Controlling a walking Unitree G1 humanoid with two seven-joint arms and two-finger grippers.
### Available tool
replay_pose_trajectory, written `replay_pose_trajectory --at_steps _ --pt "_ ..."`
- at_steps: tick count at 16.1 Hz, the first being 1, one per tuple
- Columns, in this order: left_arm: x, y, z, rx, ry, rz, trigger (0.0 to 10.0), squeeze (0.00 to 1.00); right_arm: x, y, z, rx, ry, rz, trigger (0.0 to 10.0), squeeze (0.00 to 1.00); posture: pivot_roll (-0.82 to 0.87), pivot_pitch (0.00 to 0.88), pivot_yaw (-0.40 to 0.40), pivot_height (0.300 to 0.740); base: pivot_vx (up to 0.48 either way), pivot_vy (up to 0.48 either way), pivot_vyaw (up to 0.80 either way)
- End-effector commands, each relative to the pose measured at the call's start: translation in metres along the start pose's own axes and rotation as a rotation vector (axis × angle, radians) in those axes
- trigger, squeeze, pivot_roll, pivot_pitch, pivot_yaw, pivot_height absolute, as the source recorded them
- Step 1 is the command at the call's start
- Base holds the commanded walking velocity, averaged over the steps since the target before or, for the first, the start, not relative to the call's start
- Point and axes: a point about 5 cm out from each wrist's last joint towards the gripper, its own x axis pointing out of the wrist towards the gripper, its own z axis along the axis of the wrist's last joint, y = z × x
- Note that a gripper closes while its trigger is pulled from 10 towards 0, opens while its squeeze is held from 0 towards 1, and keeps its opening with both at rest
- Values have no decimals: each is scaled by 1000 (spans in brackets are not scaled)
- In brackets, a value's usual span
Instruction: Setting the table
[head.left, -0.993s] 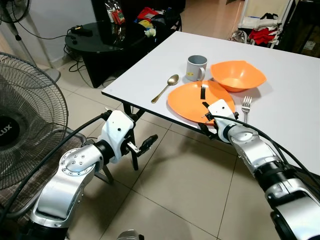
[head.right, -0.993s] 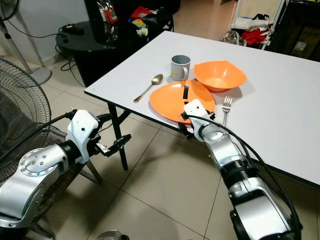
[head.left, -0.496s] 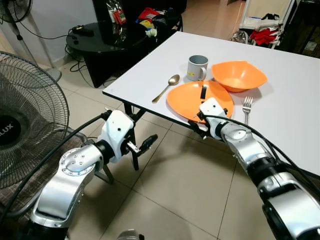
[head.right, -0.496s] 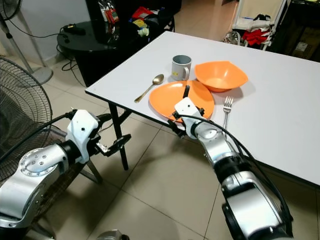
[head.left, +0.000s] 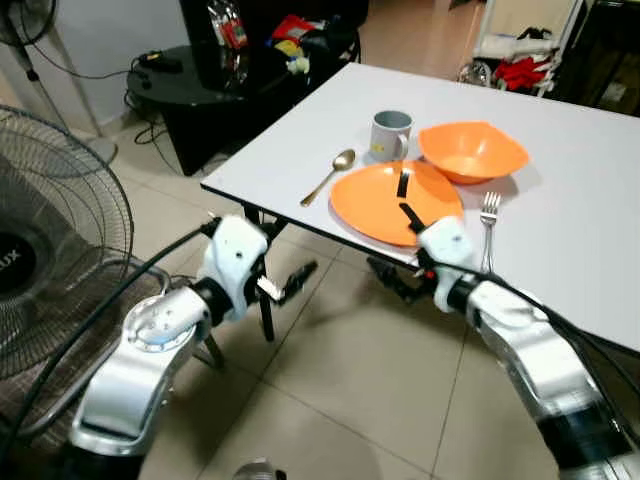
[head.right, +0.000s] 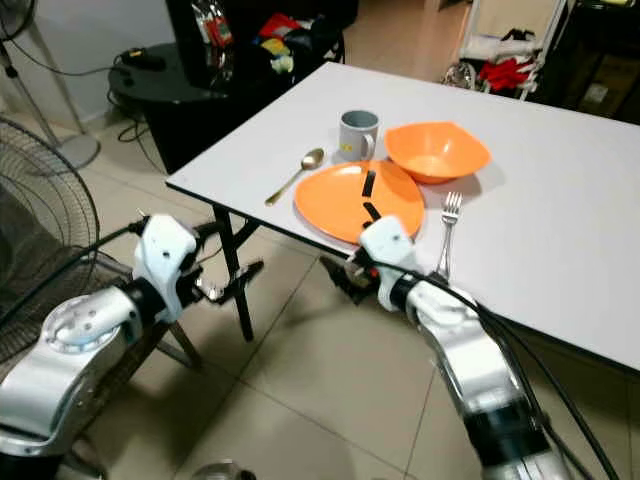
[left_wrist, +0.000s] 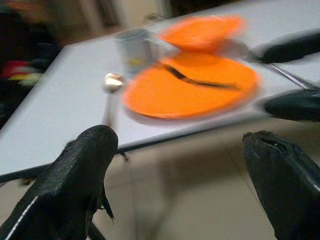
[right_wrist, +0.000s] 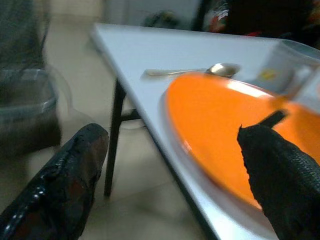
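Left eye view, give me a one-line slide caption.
Open right gripper straddles the table edge at the orange plate, flanked by spoon and fork.

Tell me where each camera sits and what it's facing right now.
Left and right eye views: on the head, looking down at the white table, both arms in view.
Left wrist view: along the open left tool toward the orange plate and spoon.
Right wrist view: along the open right tool, straddling the table edge at the plate.
Shared: every view shows the plate, spoon and mug.
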Motion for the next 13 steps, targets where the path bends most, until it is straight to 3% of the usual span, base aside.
replay_pose_trajectory --at_steps 1,2,3,5,7,11,13 --pt "-2 23 9 -24 -51 226 10000 0 -9 5 27 81 -136 -112 10000 502 71 0 31 740 0 0 0" --pt "-7 25 8 -45 -58 276 10000 0 -13 10 36 104 -185 -180 10000 918 61 0 38 740 0 0 800" --pt "-10 26 4 -70 -50 309 10000 0 -17 14 41 99 -212 -200 10000 1000 54 0 45 740 0 0 800" --pt "-9 30 1 -125 -59 425 10000 0 -25 19 47 54 -227 -219 10000 1000 47 0 48 740 0 0 800" --pt "-6 28 1 -108 -51 432 10000 0 -30 15 47 2 -250 -279 10000 1000 42 0 51 740 0 0 800" --pt "-10 27 -5 -97 3 469 10000 0 -37 13 41 -2 -229 -361 10000 1000 52 0 56 740 0 0 800" --pt "-17 27 1 -106 -59 483 10000 243 -41 14 32 87 -202 -374 10000 1000 82 0 32 740 0 0 800"
